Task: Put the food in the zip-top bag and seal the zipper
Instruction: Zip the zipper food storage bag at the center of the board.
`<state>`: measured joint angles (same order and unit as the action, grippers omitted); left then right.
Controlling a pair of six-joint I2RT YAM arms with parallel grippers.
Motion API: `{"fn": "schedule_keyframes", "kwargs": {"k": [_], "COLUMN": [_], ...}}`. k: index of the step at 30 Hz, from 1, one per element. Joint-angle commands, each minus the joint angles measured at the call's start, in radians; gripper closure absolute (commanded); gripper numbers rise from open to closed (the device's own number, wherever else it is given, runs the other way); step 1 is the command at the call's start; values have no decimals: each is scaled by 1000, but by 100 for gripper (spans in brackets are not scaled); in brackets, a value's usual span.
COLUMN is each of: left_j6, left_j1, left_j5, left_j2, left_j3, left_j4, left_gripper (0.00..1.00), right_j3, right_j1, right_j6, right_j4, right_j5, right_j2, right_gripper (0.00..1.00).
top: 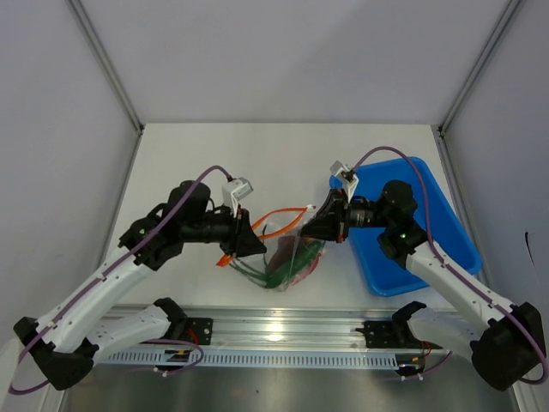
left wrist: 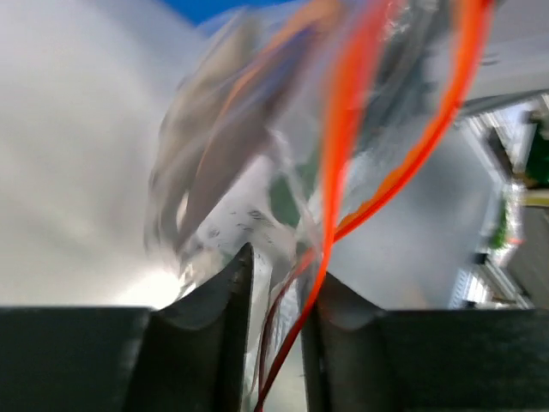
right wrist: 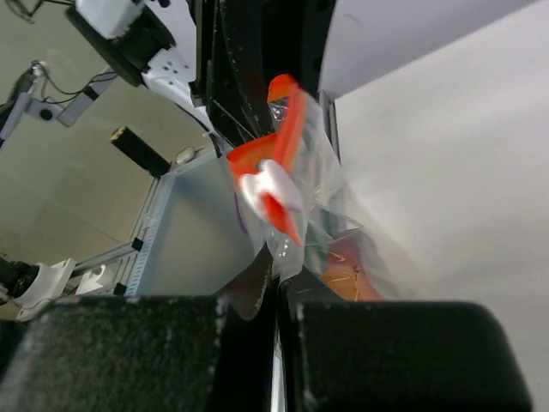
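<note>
The bag [top: 290, 257] hangs between my two arms over the near part of the bench [top: 214, 163]. The food [top: 276, 273] is inside it, a green and red lump at the lower end. What matters for the next move is the zipper [top: 279, 215]. Its long axis runs across from one arm to the other, and its two orange strands look parted, so I judge the mouth is not sealed. My right hand [right wrist: 276, 287] is at the right end with its jaws together, pinching the clear film just below the strip. My left hand [left wrist: 276, 266] is at the left end with its jaws a little apart. Strip and film run up through the gap, but I see no pinch on them. Both hands are equally close to the bag, but only the right one has hold. I judge the left should close on the strip and run rightward along it. The blue tray [top: 446, 232] lies well off to the right.
</note>
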<state>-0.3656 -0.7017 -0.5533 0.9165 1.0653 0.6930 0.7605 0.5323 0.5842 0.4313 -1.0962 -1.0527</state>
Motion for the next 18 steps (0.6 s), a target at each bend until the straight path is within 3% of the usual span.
{"fn": "schedule_keyframes", "kwargs": {"k": [1,2,5,10,18], "left_j6": [25,31,54,86,149], "left_j1": [8,10,8,8,-44], "left_j5": [185,184,188,145,73], "left_j2": [-7,-11,-41,-38,-1], "left_j3": [-50,-54,-73,-33,25], "left_j4": [2,-13,-78,-137,-219], "left_gripper": [62,47,26,21,25], "right_j3": [-35,-42,-72,-122,-70], "right_j1": [40,52,107,187,273], "right_j6": [-86,-112,-132,-119,-92], "right_j4": [-138,-160,-224,-221,-270], "right_j5": [116,143,255,374,467], "right_j2": [40,42,48,27,-4], "right_gripper": [100,100,100,100,100]}}
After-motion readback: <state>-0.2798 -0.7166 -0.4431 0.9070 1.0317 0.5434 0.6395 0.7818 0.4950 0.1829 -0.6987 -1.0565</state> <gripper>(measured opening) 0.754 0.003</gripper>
